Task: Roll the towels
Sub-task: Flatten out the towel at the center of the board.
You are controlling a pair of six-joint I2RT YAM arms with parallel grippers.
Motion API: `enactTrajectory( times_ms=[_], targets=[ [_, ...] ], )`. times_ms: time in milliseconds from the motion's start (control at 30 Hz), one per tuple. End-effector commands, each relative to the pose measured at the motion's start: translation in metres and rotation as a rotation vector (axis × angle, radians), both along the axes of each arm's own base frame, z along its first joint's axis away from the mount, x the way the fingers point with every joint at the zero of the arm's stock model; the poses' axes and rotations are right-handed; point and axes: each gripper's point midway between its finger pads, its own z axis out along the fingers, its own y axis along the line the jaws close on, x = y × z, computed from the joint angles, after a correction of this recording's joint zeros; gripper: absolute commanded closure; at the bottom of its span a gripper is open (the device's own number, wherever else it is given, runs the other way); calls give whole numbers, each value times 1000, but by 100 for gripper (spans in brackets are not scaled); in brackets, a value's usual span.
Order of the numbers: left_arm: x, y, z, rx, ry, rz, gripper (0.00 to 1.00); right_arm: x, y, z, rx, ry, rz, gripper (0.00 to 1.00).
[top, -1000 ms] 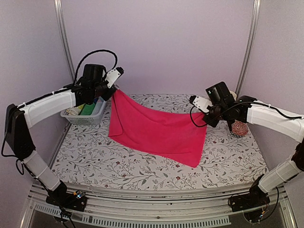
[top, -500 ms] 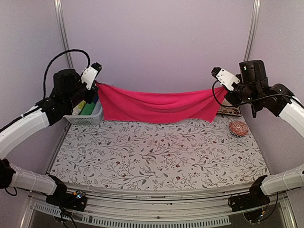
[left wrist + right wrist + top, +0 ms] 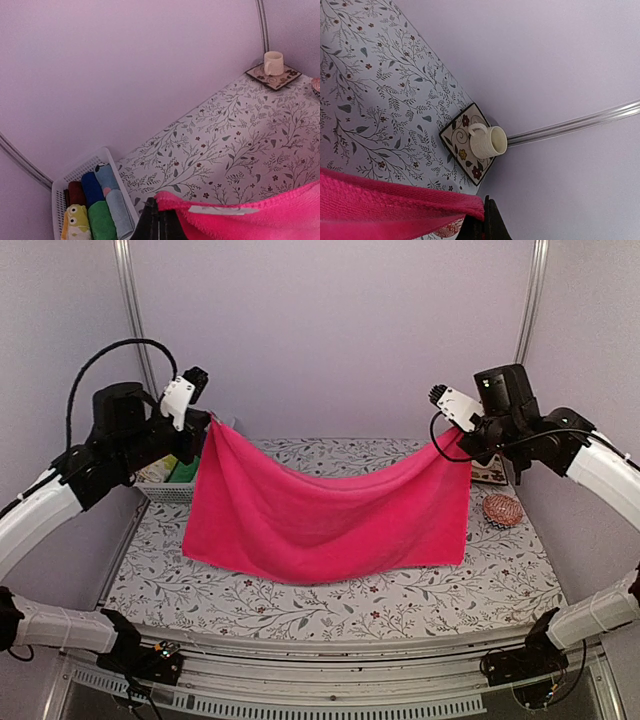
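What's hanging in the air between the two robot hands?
The pink towel, seen from the top camera. The left gripper pinches one top corner, the right gripper the other, and it sags in the middle.

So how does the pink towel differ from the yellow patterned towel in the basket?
The pink towel hangs spread open above the table, its top corners held by the left claw and the right claw. The yellow towel lies bundled in the white basket, beside a green roll. The pink towel is plain, while the yellow towel carries a white and black pattern. Both look like soft cloth.
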Motion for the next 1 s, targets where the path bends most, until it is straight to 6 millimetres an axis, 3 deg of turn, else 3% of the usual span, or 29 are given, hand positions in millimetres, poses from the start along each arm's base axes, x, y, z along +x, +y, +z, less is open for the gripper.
enactTrajectory(
  times_ms=[0,133,267,333,400,567,733,867,967],
  targets=[
    [42,-22,-87,63,296,-2,100,67,-22,-34,4,40,-123,98],
    [96,-13,-160,85,474,113,100,127,-34,-103,-66,160,-165,98],
    [158,-2,-230,185,609,254,100,171,-45,-175,-70,289,-239,98],
    [180,-2,-264,249,650,292,100,189,-55,-200,-76,322,-269,98],
    [199,-3,-281,280,656,307,100,204,-60,-215,-45,341,-280,98],
    [229,-14,-293,305,629,291,100,229,-58,-219,-46,291,-269,98],
    [236,-15,-293,308,613,301,100,241,-64,-212,-61,236,-293,98],
    [244,-21,-288,297,573,289,100,249,-82,-199,-65,179,-353,98],
    [248,-22,-294,309,579,294,100,252,-86,-199,-58,176,-360,98]
  ],
)
